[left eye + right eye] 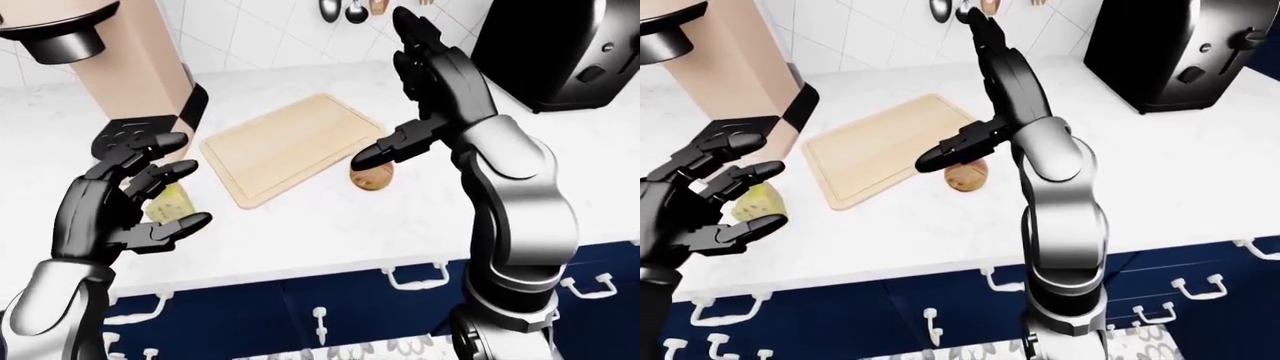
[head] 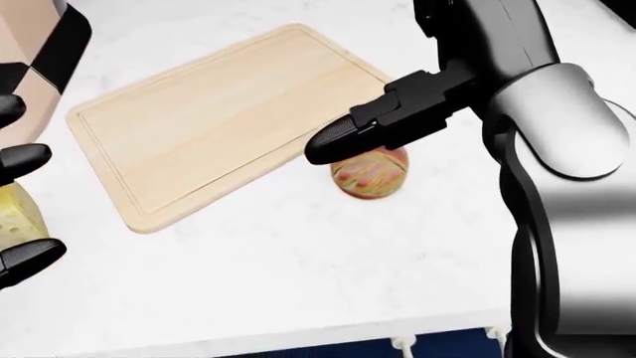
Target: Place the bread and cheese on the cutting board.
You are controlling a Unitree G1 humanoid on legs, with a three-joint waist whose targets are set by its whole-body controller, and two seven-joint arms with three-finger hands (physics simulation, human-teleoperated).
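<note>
Glossy black five-fingered left hand (image 1: 125,199), seemingly silver-grey forearm shells.

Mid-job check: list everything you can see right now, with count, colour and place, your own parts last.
cutting board: one, pale wood, bare, centre of the counter.
bread: one roll, golden brown, on the counter beside the board's right edge, not on it.
cheese: one wedge, yellow, on the counter left of the board.
coffee machine: one, beige and black, upper left.
toaster: one, black, upper right.
utensils: a few, metallic, hanging on the tiled wall.
cabinets: navy with white handles, below the counter.
left hand: black, open, over the cheese.
right hand: black, open, raised above the bread.
</note>
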